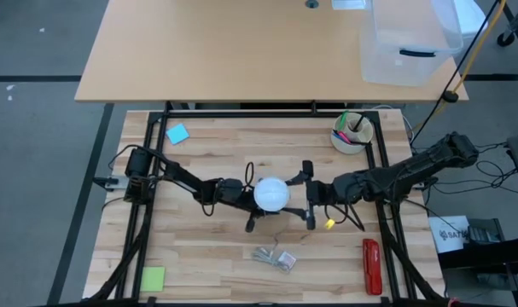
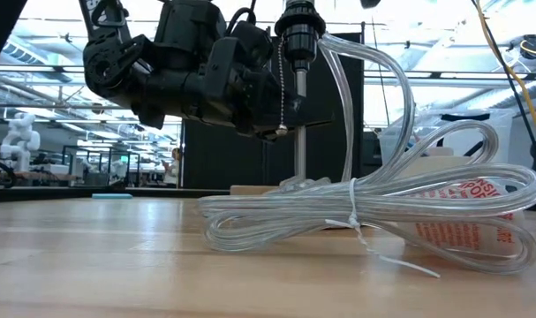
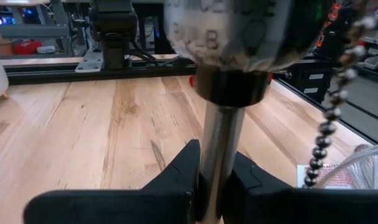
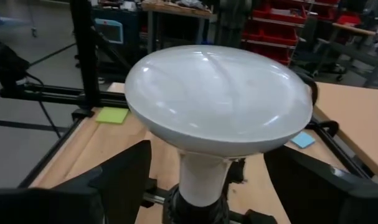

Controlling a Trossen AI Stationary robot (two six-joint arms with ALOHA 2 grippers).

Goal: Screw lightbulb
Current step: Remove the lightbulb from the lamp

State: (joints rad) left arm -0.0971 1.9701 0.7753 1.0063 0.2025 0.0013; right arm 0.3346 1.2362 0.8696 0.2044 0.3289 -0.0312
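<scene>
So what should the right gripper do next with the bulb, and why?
Probably close the right gripper on the white round lightbulb and twist: its fingers stand open either side, while the left gripper clamps the silvery metal lamp stem.

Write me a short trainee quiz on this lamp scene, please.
1. True or false: the right tool is clamped shut on the bulb.
2. What does the left tool grip? A) the stem B) the bulb C) the pen cup
3. Fill in: the blue note lies on the ____ arm's side of the table.

Key: 1 false, its fingers stand open on either side of the bulb; 2 A; 3 left.
</scene>
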